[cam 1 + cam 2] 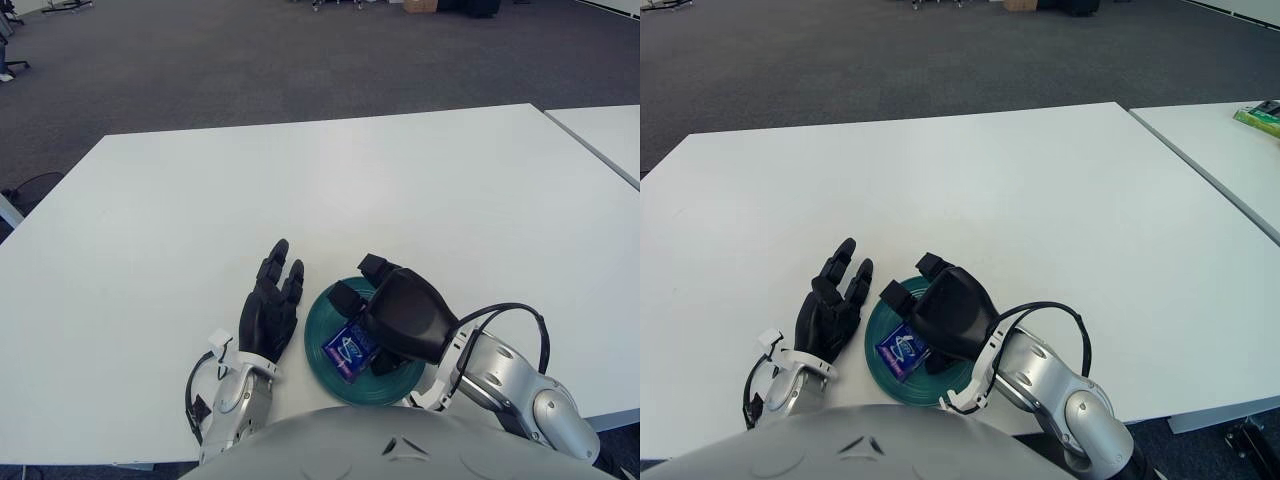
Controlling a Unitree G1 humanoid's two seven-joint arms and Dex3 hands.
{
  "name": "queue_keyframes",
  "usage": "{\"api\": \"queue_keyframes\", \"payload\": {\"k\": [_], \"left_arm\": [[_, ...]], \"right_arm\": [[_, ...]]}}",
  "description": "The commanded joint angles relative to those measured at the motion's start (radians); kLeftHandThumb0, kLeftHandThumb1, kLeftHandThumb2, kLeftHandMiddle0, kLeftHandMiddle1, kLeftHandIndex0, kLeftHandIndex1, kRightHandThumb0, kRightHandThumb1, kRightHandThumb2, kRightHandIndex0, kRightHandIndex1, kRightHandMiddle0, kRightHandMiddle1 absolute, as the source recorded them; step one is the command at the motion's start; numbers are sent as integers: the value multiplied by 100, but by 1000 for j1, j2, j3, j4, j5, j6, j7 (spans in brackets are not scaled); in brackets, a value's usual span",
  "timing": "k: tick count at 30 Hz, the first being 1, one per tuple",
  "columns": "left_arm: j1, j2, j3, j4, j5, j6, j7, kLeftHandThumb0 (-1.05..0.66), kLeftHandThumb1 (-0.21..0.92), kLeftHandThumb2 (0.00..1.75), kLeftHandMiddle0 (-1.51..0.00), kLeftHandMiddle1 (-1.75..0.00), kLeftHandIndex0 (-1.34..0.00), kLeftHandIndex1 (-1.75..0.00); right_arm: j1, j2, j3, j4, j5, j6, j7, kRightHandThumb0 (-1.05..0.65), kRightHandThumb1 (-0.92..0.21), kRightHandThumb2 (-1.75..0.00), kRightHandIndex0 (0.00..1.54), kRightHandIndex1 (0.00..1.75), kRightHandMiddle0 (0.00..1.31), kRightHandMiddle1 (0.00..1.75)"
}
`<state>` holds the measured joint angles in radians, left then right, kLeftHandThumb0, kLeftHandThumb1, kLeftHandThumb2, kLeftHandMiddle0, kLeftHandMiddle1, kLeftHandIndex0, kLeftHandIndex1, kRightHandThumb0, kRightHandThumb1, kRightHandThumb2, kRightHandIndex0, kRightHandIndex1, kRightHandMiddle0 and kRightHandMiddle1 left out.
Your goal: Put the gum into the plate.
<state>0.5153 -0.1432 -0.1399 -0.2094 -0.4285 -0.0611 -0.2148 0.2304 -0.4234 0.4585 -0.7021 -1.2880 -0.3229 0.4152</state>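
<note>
Grey carpet filling the upper part of the frame, white table (330, 190) spreading below it. Lying flat inside the green plate (318, 352) at lower centre: the blue gum packet (349, 350), so judging the placing as essentially done, with only withdrawal remaining. Hovering over the plate's right half, the right hand (385, 310), fingers seeming loosened above the packet rather than gripping it, though contact underneath being hard to make out. Showing just left of the plate, the left hand (270, 305), fingers extended and holding nothing. Hiding the plate's right rim: the right palm; cutting off the bottom edge: the robot's own body.
</note>
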Motion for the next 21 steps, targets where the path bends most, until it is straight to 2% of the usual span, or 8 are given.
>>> {"api": "queue_keyframes", "payload": {"k": [1,7,11,13,14,16,19,21], "left_arm": [[5,2,8,5,-11,26,3,-102,92,106,0,0,0,-22],[4,3,9,4,-10,28,3,-102,92,106,0,0,0,-22],[2,5,10,5,-11,33,0,-102,92,106,0,0,0,-22],[3,7,10,4,-11,34,-3,-102,92,106,0,0,0,-22],[3,7,9,4,-11,34,-4,-102,92,107,0,0,0,-22],[3,9,9,4,-8,32,-5,-102,92,107,0,0,0,-21],[5,12,7,1,-1,28,-7,-103,92,107,0,0,0,-20],[5,13,6,1,2,26,-8,-103,92,108,0,0,0,-19]], "right_arm": [[0,3,-10,-9,-6,8,19,-72,-92,-65,32,175,4,158],[-4,-3,-15,-22,3,6,55,-78,-92,-68,30,175,0,141],[-16,-16,-19,-30,18,-1,99,-80,-92,-75,22,158,0,110],[-24,-23,-18,-37,17,-4,133,-82,-92,-83,26,93,0,75],[-26,-24,-18,-39,17,-5,145,-83,-92,-85,27,79,0,69],[-32,-26,-18,-47,14,-5,176,-84,-92,-91,32,40,0,53],[-41,-24,-17,-57,14,-1,217,-86,-92,-97,33,19,0,43],[-44,-21,-17,-61,13,0,236,-87,-92,-100,32,13,0,39]]}}
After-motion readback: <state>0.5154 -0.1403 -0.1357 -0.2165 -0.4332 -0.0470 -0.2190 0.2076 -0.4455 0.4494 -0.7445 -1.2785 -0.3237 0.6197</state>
